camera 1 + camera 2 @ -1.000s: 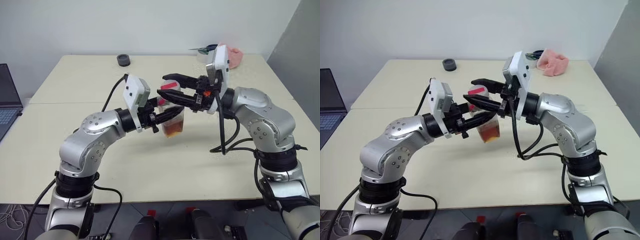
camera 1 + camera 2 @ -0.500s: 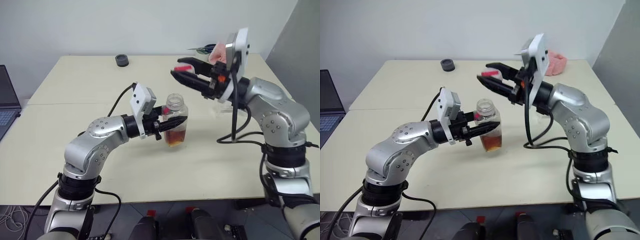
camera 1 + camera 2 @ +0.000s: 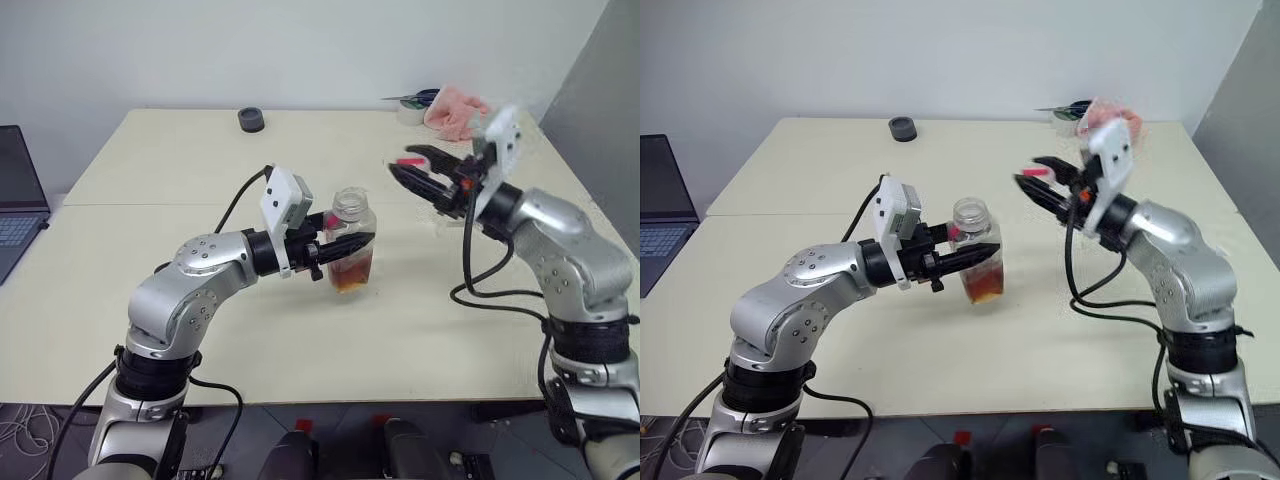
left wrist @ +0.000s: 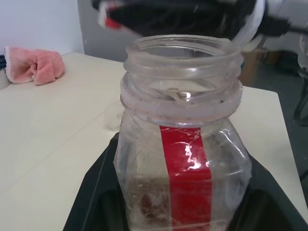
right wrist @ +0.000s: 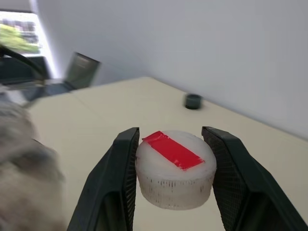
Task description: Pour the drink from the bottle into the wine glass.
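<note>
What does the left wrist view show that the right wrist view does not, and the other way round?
Left wrist view: the open bottle with its red label strip and a little drink at the bottom, clamped in the left gripper's jaws, plus a pink cloth.
Right wrist view: a black round lid far off on the table.
Both: the beige table, and the right gripper clamping the cap, seemingly the dark blur above the bottle's mouth in the left wrist view.

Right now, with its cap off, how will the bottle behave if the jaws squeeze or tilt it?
The bottle looks like thin clear plastic, so it may dent. The drink fills only the bottom, so it is probably light. Its open mouth would spill when tilted.
</note>
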### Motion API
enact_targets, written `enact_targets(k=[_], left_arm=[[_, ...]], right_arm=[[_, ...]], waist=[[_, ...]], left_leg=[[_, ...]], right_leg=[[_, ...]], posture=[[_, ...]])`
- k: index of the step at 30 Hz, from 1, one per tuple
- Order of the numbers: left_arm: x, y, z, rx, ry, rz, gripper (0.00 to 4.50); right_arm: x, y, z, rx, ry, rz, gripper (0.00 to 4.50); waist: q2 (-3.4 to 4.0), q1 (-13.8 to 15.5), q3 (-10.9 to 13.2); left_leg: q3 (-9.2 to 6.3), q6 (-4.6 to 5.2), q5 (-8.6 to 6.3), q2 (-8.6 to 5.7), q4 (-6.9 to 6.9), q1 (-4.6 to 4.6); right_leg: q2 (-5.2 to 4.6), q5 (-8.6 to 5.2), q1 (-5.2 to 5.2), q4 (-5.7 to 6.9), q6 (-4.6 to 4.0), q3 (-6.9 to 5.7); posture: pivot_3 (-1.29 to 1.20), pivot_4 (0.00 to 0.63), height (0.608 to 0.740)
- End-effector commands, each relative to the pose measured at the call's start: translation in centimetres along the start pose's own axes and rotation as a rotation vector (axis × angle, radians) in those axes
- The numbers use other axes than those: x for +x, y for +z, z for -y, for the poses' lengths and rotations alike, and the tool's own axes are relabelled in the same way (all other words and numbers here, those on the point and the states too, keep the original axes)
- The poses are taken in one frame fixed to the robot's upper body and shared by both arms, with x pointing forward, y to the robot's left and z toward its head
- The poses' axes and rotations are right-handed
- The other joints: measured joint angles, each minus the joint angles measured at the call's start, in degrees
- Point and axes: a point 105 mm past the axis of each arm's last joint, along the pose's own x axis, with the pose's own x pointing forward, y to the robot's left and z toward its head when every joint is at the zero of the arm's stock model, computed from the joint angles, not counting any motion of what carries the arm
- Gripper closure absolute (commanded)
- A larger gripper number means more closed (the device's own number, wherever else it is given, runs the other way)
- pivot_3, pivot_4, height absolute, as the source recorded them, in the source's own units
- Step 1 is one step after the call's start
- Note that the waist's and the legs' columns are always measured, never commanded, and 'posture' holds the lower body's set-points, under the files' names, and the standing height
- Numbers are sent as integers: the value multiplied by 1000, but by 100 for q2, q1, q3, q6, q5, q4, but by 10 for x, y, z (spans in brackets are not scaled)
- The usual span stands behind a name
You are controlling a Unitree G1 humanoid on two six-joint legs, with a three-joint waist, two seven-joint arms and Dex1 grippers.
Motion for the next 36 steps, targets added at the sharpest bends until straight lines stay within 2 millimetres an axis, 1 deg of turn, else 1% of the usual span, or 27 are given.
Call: enact_targets(k=[1, 2, 4, 7, 10, 14, 16, 19, 20, 21, 22, 27, 29, 31, 34, 35, 36], left_arm=[[-3, 14, 4, 46, -4, 43, 2576], [-3, 14, 5, 45, -5, 43, 2576], [-1, 14, 5, 43, -9, 46, 2576], [2, 15, 6, 43, -19, 51, 2576], [3, 16, 6, 44, -27, 54, 2576], [2, 16, 7, 47, -29, 52, 2576], [2, 17, 7, 49, -29, 52, 2576], [1, 17, 7, 50, -27, 51, 2576], [1, 17, 7, 50, -26, 51, 2576], [1, 16, 7, 49, -25, 51, 2576], [1, 16, 7, 50, -25, 51, 2576], [1, 16, 8, 49, -24, 52, 2576], [1, 16, 8, 49, -24, 52, 2576], [1, 16, 7, 49, -24, 52, 2576], [1, 17, 3, 53, -10, 52, 2576], [1, 17, 0, 55, 3, 54, 2576], [2, 18, -4, 60, 27, 56, 2576]], right_arm=[[-32, -40, 32, -66, -293, -81, 2646], [-42, -60, 31, -42, -342, -127, 2646], [-55, -96, 23, 19, -396, -213, 2646], [-66, -134, 13, 128, -480, -295, 2646], [-71, -157, 13, 164, -563, -344, 2646], [-73, -171, 14, 168, -631, -365, 2646], [-75, -176, 13, 173, -641, -376, 1992], [-75, -176, 8, 164, -618, -372, 1093], [-74, -175, 7, 158, -612, -370, 671], [-74, -175, 6, 152, -608, -369, 401], [-74, -174, 6, 146, -606, -369, 36], [-73, -169, 2, 91, -575, -364, 10], [-70, -162, -1, 98, -535, -331, 10], [-65, -146, -5, 71, -464, -268, 10], [-58, -120, -16, -62, -294, -211, 10], [-57, -113, -21, -67, -247, -195, 10], [-54, -102, -28, -22, -191, -166, 10]], waist=[[0, 8, 0], [0, 5, 0], [2, -12, 1], [8, -58, 4], [9, -58, 3], [8, -37, 3], [6, -34, 1], [5, -33, 0], [5, -33, 0], [5, -32, 0], [5, -31, 0], [5, -29, 0], [5, -29, 1], [5, -28, 1], [10, -30, 4], [10, -32, 4], [9, -35, 4]], left_leg=[[2, 0, 0, -1, 0, -1], [7, 0, 0, -1, 0, -1], [10, -1, 0, 1, -1, 1], [21, -1, 0, 7, -3, 10], [26, 0, 1, 7, 0, 16], [23, 0, 1, 6, 4, 24], [23, 0, 1, 5, 7, 23], [19, 0, 1, 5, 7, 23], [18, 0, 1, 6, 7, 23], [17, 0, 1, 5, 7, 23], [16, 0, 1, 5, 7, 23], [16, 0, 1, 5, 6, 22], [16, 0, 1, 5, 5, 22], [15, 0, 1, 6, 4, 21], [18, 0, 1, 4, 4, 19], [21, 0, 1, 4, 4, 19], [20, 0, 1, 5, 4, 19]], right_leg=[[0, 0, -1, 1, 0, 1], [0, 0, -3, 2, 0, 7], [1, 0, -4, 6, 0, 11], [9, 0, -7, 14, 0, 21], [14, 0, -6, 22, -1, 19], [17, 1, 8, 19, 1, 16], [17, 2, 9, 18, 2, 17], [17, 2, 11, 17, 2, 17], [17, 2, 11, 18, 2, 17], [17, 2, 11, 17, 2, 17], [17, 2, 11, 17, 2, 17], [17, 2, 11, 15, 2, 17], [17, 2, 11, 15, 2, 16], [17, 2, 11, 14, 2, 16], [17, 1, 9, 13, 2, 15], [17, 1, 8, 14, 3, 14], [17, 1, 8, 14, 3, 13]], posture=[[0, 150, 740], [0, 150, 740], [0, 150, 740], [0, 150, 740], [0, 150, 740], [0, 150, 740], [0, 150, 740], [0, 150, 740], [0, 150, 740], [0, 150, 740], [0, 150, 740], [0, 150, 740], [0, 150, 740], [0, 150, 740], [0, 150, 740], [0, 150, 740], [0, 150, 740]])
